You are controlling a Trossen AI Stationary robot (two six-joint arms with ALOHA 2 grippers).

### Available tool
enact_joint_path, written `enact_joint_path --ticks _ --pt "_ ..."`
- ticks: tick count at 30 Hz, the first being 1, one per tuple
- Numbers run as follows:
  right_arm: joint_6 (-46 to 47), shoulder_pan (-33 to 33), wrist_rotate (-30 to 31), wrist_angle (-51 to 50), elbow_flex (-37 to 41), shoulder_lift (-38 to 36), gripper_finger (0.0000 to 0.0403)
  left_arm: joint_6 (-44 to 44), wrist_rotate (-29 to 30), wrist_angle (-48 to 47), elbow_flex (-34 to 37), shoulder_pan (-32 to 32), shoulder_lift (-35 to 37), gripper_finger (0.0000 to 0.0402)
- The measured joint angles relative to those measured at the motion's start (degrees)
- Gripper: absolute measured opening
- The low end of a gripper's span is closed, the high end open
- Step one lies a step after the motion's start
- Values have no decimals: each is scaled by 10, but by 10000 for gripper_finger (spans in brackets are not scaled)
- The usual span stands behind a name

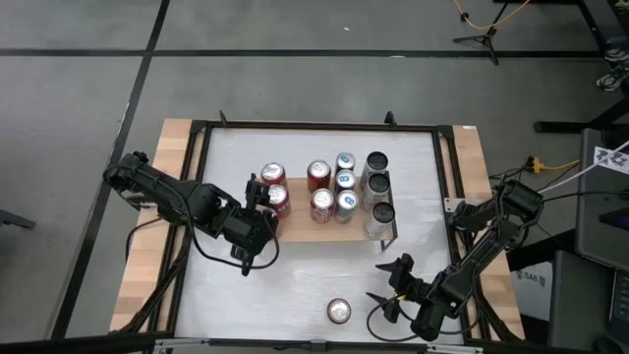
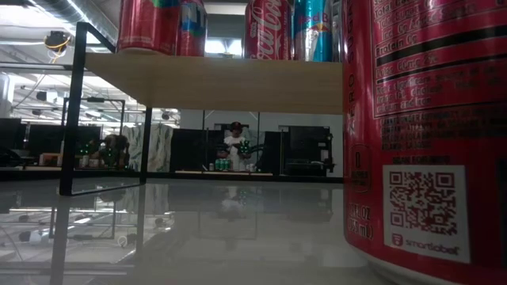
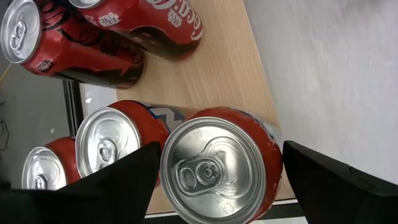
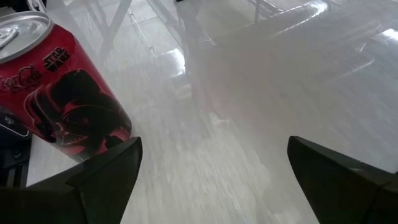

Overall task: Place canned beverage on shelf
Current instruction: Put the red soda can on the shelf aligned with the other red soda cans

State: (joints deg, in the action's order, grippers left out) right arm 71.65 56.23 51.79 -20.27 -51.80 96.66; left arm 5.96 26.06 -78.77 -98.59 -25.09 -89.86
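The shelf (image 1: 300, 231) stands mid-table, its wooden board (image 3: 230, 68) carrying several cans. My left gripper (image 1: 267, 200) is open at the board's left end. Its two fingers stand close on either side of an upright red can (image 3: 217, 168) that rests on its base at the board's corner. Another red can (image 1: 338, 312) with dark figures printed on it stands on the white tabletop near the front edge, also seen in the right wrist view (image 4: 62, 93) and, very close, in the low view (image 2: 420, 134). My right gripper (image 1: 388, 282) is open just right of it, nothing between its fingers. My left gripper has a finger (image 3: 124, 180) on each side of the red can's upper wall (image 3: 273, 155), coming slanting down from the table's left. Whether the fingers touch the wall, I cannot tell. The can stands upright on the board.
Two more red cans (image 3: 106, 143) stand right behind the flanked one, with others farther along the board (image 1: 345, 182), including dark ones (image 1: 377, 187) at its right end. A black frame (image 1: 447, 197) borders the white tabletop. Bare tabletop lies between shelf and front edge.
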Motion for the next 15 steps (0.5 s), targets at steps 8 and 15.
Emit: enact_joint_path --ticks 8,15 --pt "0 0 0 0 0 0 392 1 3 0 0 -15 0 322" --pt "0 0 0 0 0 0 392 1 23 0 0 -22 0 320"
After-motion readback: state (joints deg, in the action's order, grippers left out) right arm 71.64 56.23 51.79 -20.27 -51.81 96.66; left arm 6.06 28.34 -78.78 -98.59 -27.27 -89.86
